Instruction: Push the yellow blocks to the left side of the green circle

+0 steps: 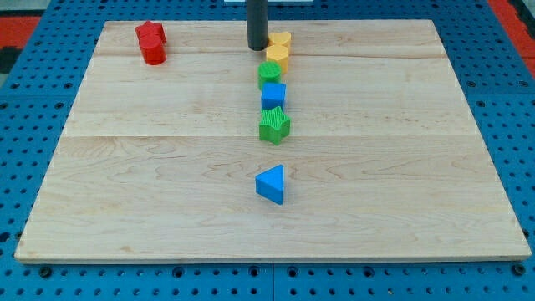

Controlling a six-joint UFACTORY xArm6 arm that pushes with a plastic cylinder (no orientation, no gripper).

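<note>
Two yellow blocks sit at the view's top centre: a yellow heart point(281, 39) and, just below it, a yellow block point(276, 53) of unclear shape. Right below them is the green circle point(269, 72). My tip point(256, 47) is at the left edge of the yellow blocks, touching or almost touching them, and just above and left of the green circle. Below the circle a blue cube point(273, 95) and a green star point(274, 125) form a column down the board.
Two red blocks point(151, 40) sit close together at the view's top left. A blue triangle point(272, 184) lies alone below the column, toward the view's bottom. The wooden board point(125, 184) rests on a blue pegboard table.
</note>
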